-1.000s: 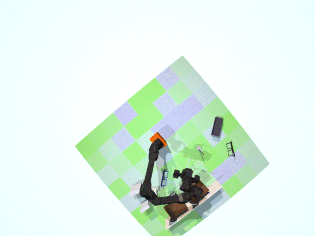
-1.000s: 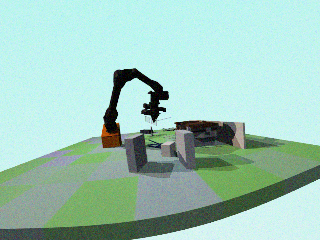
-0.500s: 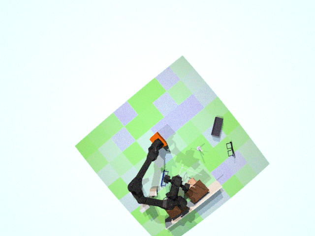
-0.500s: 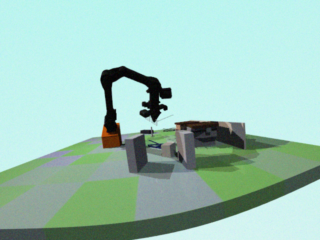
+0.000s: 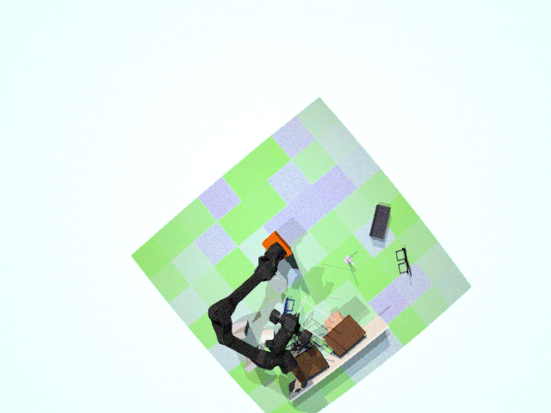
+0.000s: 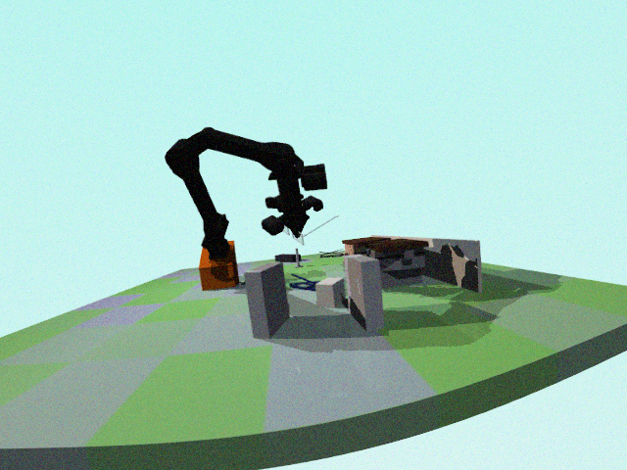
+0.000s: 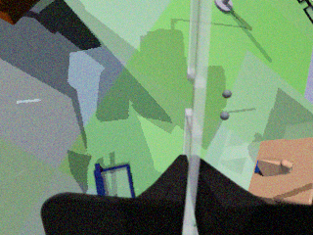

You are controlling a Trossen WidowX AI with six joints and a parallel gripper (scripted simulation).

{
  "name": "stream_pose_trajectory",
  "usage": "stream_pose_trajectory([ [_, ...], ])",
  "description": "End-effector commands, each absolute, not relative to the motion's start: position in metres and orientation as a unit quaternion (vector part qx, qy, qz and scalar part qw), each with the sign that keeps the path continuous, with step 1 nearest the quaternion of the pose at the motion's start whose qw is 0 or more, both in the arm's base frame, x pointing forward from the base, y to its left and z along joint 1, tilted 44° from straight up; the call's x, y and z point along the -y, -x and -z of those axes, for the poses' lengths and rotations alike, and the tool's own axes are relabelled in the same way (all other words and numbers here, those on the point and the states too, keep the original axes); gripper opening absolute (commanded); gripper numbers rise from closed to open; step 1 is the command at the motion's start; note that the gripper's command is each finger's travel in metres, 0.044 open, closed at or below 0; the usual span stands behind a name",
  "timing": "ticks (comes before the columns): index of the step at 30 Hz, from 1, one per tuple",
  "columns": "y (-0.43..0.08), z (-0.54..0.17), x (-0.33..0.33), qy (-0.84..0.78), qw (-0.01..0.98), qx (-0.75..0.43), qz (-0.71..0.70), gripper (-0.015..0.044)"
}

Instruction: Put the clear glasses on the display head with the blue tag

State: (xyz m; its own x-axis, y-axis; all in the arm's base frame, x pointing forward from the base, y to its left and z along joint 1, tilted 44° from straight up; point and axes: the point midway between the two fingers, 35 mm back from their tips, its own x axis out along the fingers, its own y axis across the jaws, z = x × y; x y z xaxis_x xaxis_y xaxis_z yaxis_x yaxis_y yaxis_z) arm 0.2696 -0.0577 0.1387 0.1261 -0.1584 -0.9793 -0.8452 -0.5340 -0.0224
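Note:
My gripper is shut on the clear glasses and holds them in the air, pointing down. In the exterior view one thin pale temple sticks up to the right of the fingertips; in the wrist view the pale frame runs lengthwise across the fingertips. One display head, skin-coloured with a brown top, is to the right of the fingers, its nose visible with a small blue patch beside it. The other head is partly under the arm. I cannot make out which head has the blue tag.
Blue glasses lie below, left of the gripper. A small stand, a dark box and black glasses are farther off. Pale blocks stand near the heads. A pale board is behind the heads.

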Motion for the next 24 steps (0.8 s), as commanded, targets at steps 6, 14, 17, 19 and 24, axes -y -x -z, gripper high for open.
stream_pose_trajectory([
  [6, -0.245, -0.169, 0.076, 0.714, 0.337, -0.326, -0.52, 0.0],
  [14, -0.222, -0.193, 0.089, 0.746, 0.344, -0.298, -0.485, 0.0],
  [17, -0.213, -0.201, 0.092, 0.76, 0.343, -0.289, -0.47, 0.0],
  [19, -0.207, -0.206, 0.093, 0.769, 0.342, -0.284, -0.46, 0.0],
  [24, -0.192, -0.219, 0.096, 0.792, 0.334, -0.272, -0.433, 0.0],
])
